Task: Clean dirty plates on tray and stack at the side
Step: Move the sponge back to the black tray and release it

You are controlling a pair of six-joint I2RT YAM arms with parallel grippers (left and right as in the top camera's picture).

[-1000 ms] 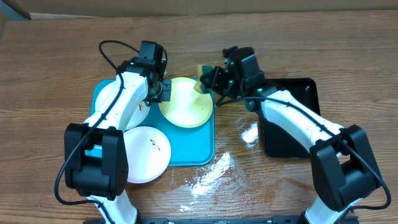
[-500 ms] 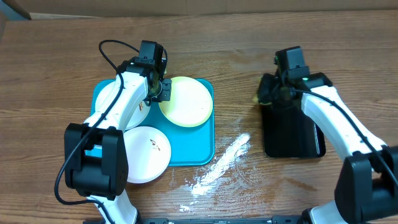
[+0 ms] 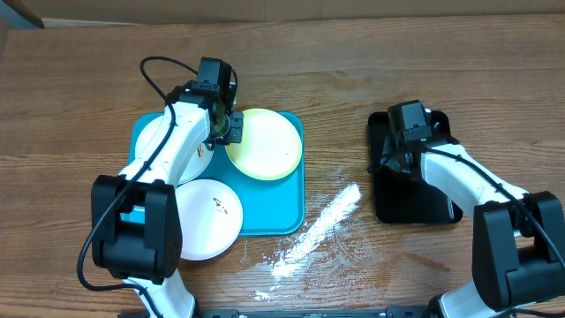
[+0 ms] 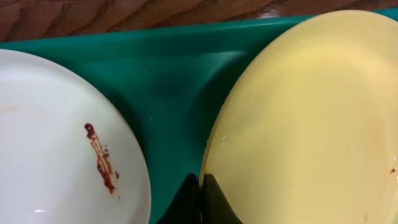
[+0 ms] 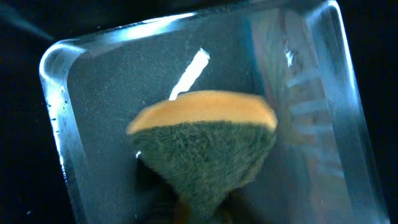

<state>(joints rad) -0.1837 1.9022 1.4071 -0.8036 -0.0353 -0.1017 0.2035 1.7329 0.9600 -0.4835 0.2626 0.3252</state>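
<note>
A brown wood-grain desk carries a large turquoise-blue rectangular plastic tray on the left and a smaller glossy black rectangular tray on the right, with a wet streak on the wood between them. The left fingers are closed on the rim of the pale yellow-green round plate, which sits in the turquoise tray's far right corner. A white round plate with a brown smear lies just beside it, and a second white round plate overhangs the tray's near edge. The right fingers pinch a yellow sponge with a green scouring face low over the black tray. This looks like reloading the sponge, so it should be pressed flat there and then carried across without dripping further on the wood. The left grip should hold the rim only and firmly, leaving the plate's face free for wiping; a small speck shows near its edge.
</note>
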